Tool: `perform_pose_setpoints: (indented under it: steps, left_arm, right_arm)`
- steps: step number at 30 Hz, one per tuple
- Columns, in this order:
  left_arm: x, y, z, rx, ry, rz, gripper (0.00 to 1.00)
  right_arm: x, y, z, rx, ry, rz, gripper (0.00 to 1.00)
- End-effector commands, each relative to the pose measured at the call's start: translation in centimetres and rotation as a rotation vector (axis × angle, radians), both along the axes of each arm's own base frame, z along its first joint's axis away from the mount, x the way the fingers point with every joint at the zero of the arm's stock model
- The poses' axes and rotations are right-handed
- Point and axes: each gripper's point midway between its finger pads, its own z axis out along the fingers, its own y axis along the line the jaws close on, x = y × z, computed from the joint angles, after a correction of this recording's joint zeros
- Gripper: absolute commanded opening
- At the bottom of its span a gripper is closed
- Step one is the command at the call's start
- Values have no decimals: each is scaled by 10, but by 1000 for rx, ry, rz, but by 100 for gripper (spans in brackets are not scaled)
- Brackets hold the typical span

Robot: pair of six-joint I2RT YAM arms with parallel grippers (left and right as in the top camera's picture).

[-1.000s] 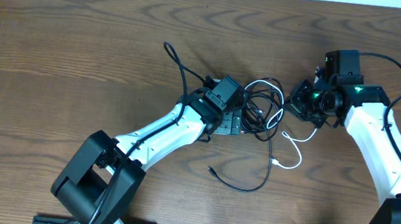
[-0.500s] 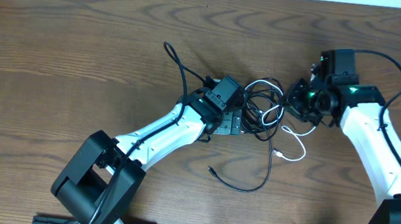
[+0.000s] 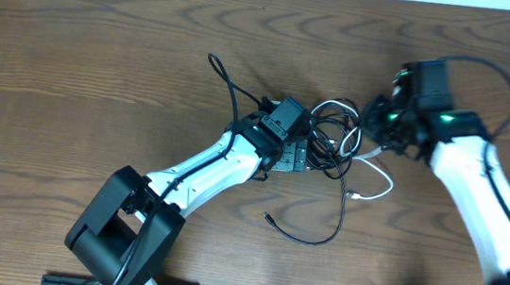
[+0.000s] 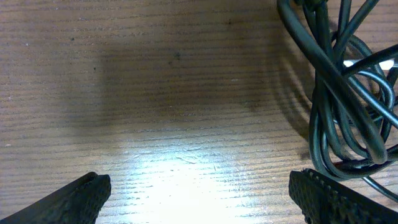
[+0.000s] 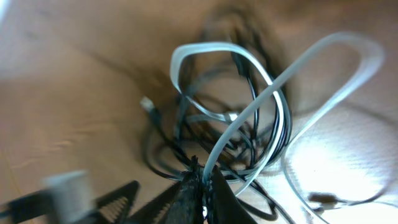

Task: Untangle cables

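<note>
My right claw [image 5: 203,180] is pinched shut on the white cable [image 5: 267,104], at the edge of the tangle of black cables [image 3: 329,141] mid-worktop [image 3: 101,69]. My left claw [image 4: 199,196] gapes wide, holding nothing. Next I'd pull the white one out slowly.

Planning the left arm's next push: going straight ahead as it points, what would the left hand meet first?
The left hand is open: bare table lies between its fingers, but the finger on the wrist view's right would probably catch the black cables first.
</note>
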Motion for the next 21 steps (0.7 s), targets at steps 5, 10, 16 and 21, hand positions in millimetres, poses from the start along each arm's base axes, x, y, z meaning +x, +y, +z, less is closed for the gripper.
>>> perform_pose_setpoints:
  steps: [5, 10, 16, 21]
  left_arm:
    - [1, 1, 6, -3, -10, -2, 98]
    - [1, 1, 6, -3, -10, -2, 98]
    - [1, 1, 6, -3, -10, -2, 98]
    - [1, 1, 6, -3, -10, -2, 98]
  right_arm:
    - [6, -85, 235, -168, -680, -75, 1]
    - [-32, -143, 355, -349, -1001, -200, 1]
    - [-62, -186, 413, -468, -1133, -343, 1]
    - [-50, -179, 399, -487, -1105, -233, 1]
